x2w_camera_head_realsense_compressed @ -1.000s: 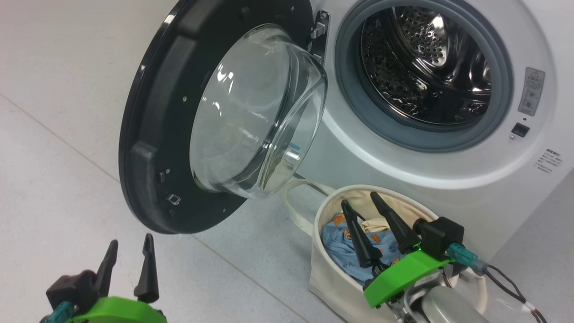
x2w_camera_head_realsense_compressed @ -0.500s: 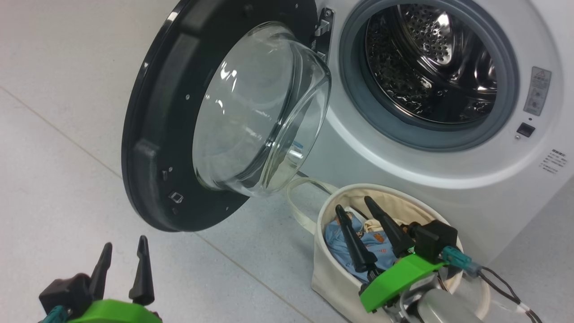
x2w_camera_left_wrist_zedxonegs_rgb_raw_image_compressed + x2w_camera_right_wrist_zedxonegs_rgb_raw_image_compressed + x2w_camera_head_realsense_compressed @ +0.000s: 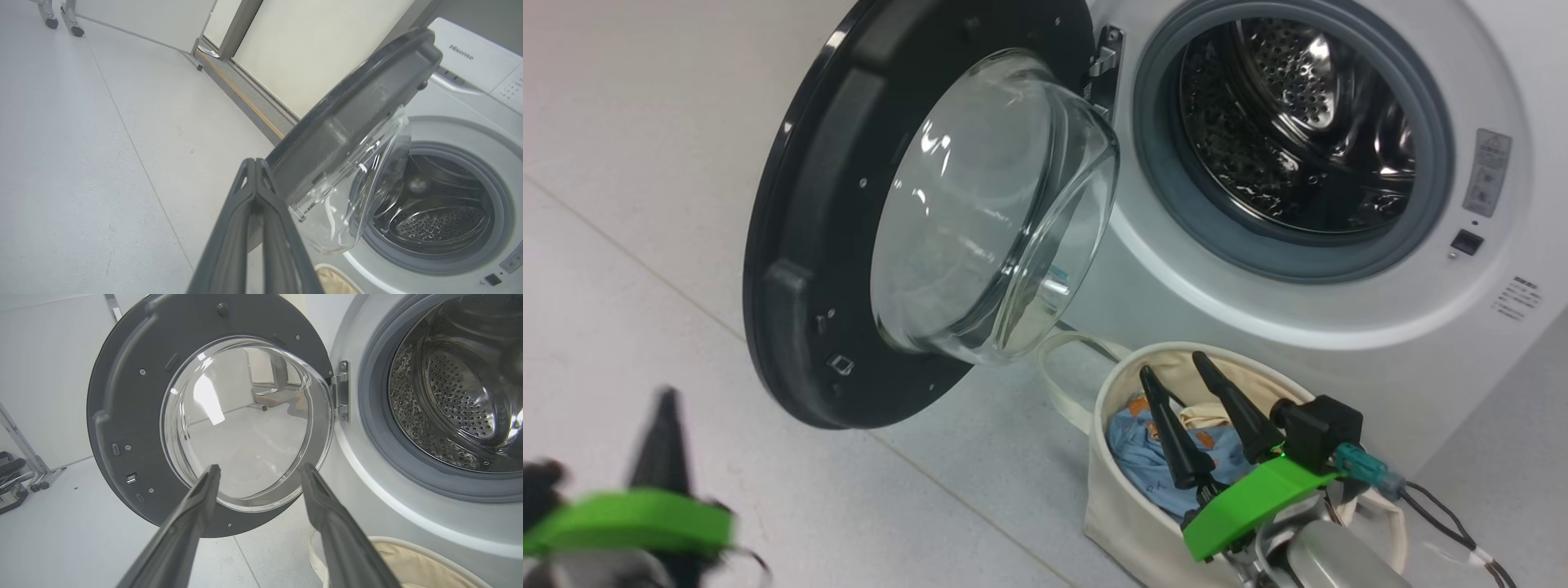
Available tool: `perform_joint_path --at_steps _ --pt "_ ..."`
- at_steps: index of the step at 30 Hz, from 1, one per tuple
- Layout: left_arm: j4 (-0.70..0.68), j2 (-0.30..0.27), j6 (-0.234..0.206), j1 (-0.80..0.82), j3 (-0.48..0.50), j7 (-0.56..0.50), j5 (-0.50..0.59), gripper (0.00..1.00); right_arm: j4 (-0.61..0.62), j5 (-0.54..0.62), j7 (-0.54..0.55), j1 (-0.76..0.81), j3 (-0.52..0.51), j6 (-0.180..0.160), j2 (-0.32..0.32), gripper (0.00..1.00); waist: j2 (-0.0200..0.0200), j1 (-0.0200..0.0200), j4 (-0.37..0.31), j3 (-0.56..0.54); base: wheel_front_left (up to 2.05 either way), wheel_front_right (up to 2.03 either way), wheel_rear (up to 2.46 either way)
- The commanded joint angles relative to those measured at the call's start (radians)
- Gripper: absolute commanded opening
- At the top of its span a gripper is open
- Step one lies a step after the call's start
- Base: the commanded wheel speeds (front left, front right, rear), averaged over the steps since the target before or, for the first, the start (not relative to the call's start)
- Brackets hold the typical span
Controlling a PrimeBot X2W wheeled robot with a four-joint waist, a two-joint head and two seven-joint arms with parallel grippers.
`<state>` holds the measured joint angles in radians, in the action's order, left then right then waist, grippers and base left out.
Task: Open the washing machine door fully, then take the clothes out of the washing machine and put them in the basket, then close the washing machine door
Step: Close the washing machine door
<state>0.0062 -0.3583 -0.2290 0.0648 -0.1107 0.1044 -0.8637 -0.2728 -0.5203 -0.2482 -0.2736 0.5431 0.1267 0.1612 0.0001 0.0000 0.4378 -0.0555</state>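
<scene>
The left gripper (image 3: 667,404) is a blur at the head view's lower left. The right gripper (image 3: 1174,364) hides part of the clothes (image 3: 1139,457) in the basket (image 3: 1119,506), whose base the bottom edge cuts off. The label (image 3: 1486,171) on the machine (image 3: 1176,278) is too small to read.

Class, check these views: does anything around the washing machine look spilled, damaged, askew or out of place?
Nothing stands out. The washing machine door hangs open on its hinge with the glass intact, the clothes lie inside the basket standing by the washing machine, and no spill shows on the floor.
</scene>
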Motion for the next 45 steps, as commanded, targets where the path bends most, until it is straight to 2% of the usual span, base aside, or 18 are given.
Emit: perform_joint_path --at_steps 1,3,5,10,16,22,32,45 --pt "-0.011 -0.025 0.013 0.106 0.096 -0.016 -0.060 0.00 0.028 -0.003 -0.012 -0.016 0.003 0.004 -0.009 1.00 -0.0001 0.0000 -0.009 -0.004 0.00 0.00 0.00" --pt "0.038 -0.029 0.030 0.151 0.160 -0.051 -0.149 0.00 0.030 -0.002 -0.012 -0.012 0.002 0.004 -0.013 1.00 -0.0001 0.0000 -0.023 -0.005 0.00 0.00 0.00" --pt "0.067 -0.040 0.040 0.173 0.181 -0.069 -0.178 0.00 0.031 -0.001 -0.012 -0.011 0.002 0.004 -0.015 1.00 -0.0001 0.0000 -0.030 -0.002 0.00 0.00 0.00" --pt "0.257 -0.069 0.067 0.314 0.280 -0.141 -0.321 0.00 0.031 0.005 -0.013 -0.010 -0.002 0.004 -0.012 1.00 -0.0001 0.0000 -0.070 0.007 0.00 0.00 0.00" --pt "0.473 -0.078 0.123 0.447 0.327 -0.260 -0.460 0.00 0.032 0.009 -0.013 -0.016 0.003 0.004 -0.008 1.00 -0.0001 0.0000 -0.125 0.019 0.00 0.00 0.00" --pt "0.634 -0.086 0.157 0.546 0.369 -0.322 -0.544 0.00 0.034 0.012 -0.012 -0.025 0.004 0.004 0.000 1.00 -0.0001 0.0000 -0.163 0.033 0.00 0.00 0.00" --pt "0.779 -0.085 0.200 0.632 0.372 -0.438 -0.610 0.00 0.035 0.013 -0.010 -0.029 0.004 0.004 0.004 1.00 -0.0001 0.0000 -0.176 0.046 0.00 0.00 0.00" --pt "0.773 -0.040 0.212 0.651 0.315 -0.539 -0.612 0.00 0.035 0.015 -0.011 -0.029 -0.004 0.004 -0.004 1.00 -0.0001 0.0000 -0.150 0.053 0.00 0.00 0.00"
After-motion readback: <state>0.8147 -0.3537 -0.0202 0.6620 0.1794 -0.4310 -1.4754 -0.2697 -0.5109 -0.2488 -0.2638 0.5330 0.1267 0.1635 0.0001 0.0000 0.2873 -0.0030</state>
